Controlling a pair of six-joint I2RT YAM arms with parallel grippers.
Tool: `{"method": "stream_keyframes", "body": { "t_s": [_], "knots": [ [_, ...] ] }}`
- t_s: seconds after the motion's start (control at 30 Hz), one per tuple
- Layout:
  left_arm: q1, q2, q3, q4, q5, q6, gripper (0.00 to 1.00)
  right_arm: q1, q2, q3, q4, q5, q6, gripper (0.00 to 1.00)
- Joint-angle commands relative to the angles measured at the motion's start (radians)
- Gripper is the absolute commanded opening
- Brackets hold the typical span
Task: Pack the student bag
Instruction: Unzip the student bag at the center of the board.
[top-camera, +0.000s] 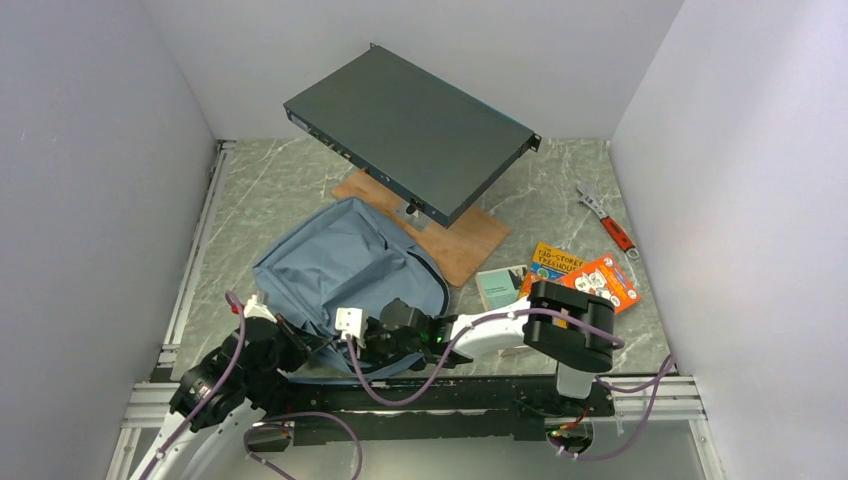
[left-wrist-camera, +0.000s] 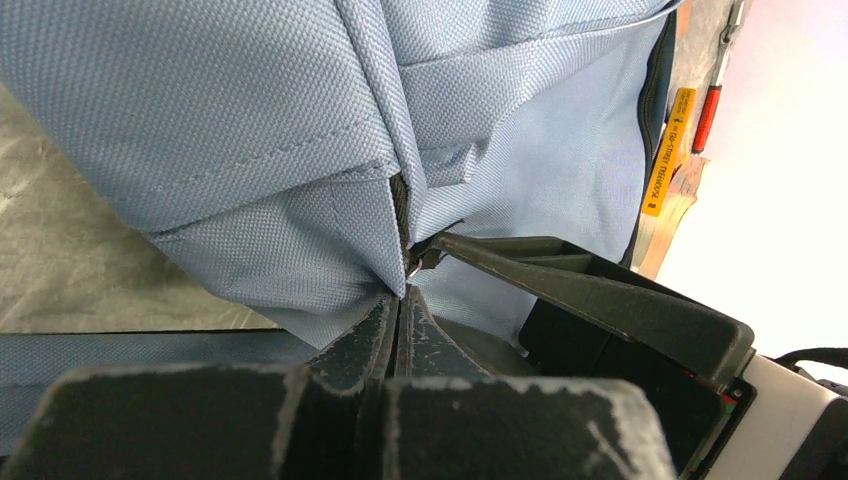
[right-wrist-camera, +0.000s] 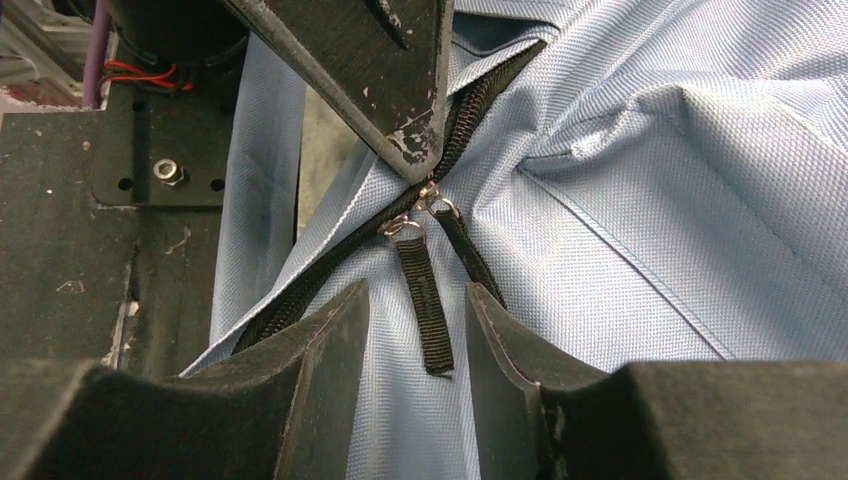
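student bag (top-camera: 335, 265): one only. lies flat mid-table in the top view, at 12 o'clock from the arm bases, near edge right under both claws.

in the right wrist view: one zip (right-wrist-camera: 490, 95), running from 7 o'clock up to 1 o'clock across the blue fabric, seemingly closed along this stretch. two sliders (right-wrist-camera: 418, 205), nose to nose on that line. two black pull tabs (right-wrist-camera: 428, 310), trailing from them toward 6 o'clock, long axis roughly 12 to 6.

right claw (right-wrist-camera: 415, 295): released, jaws parted. straddles the nearer tab without touching it. second tab just beside, at 2 o'clock, partly hidden behind one finger. nearer tab dead ahead at 12 o'clock and in line with the gap, so probably only a squeeze needed, then a drag along the zip line. plainly the nearer arm for that pull.

left claw (left-wrist-camera: 400, 300): clenched tight, tips planted on the seam just at 12 o'clock of the sliders, seemingly pinning the bag down. whether any fold of fabric is nipped between them, cannot tell.

elsewhere in the top view: three books (top-camera: 570, 275) at 3 o'clock of the bag, apart from it, not yet packed. one wrench (top-camera: 610, 225) at 2 o'clock. one dark metal box (top-camera: 410, 130) propped over one wooden board (top-camera: 465, 240) at 12 o'clock.
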Motion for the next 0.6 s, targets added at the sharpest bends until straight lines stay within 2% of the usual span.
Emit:
{"method": "stream_keyframes", "body": {
  "t_s": [0.0, 0.03, 0.13, 0.23, 0.3, 0.43, 0.57],
  "knots": [
    [0.005, -0.147, 0.006, 0.168, 0.028, 0.013, 0.0, 0.03, 0.041, 0.051, 0.015, 0.04, -0.019, 0.42],
    [0.005, -0.147, 0.004, 0.17, 0.028, 0.012, 0.0, 0.053, 0.051, 0.06, 0.009, 0.106, -0.039, 0.41],
    [0.005, -0.147, 0.005, 0.169, 0.028, 0.005, 0.0, 0.142, 0.094, 0.062, 0.073, 0.448, -0.118, 0.22],
    [0.004, -0.135, 0.029, 0.136, -0.005, 0.02, 0.0, 0.193, 0.109, 0.054, 0.124, 0.653, -0.176, 0.05],
    [0.004, -0.112, 0.049, 0.098, -0.046, 0.025, 0.0, 0.207, 0.072, 0.027, 0.148, 0.683, -0.177, 0.0],
    [0.004, -0.081, 0.059, 0.097, -0.105, 0.061, 0.0, 0.212, -0.018, -0.005, 0.093, 0.68, -0.119, 0.0],
    [0.004, -0.075, 0.058, 0.082, -0.179, 0.088, 0.0, 0.224, -0.103, 0.022, -0.114, 0.672, -0.029, 0.0]
  ]
}}
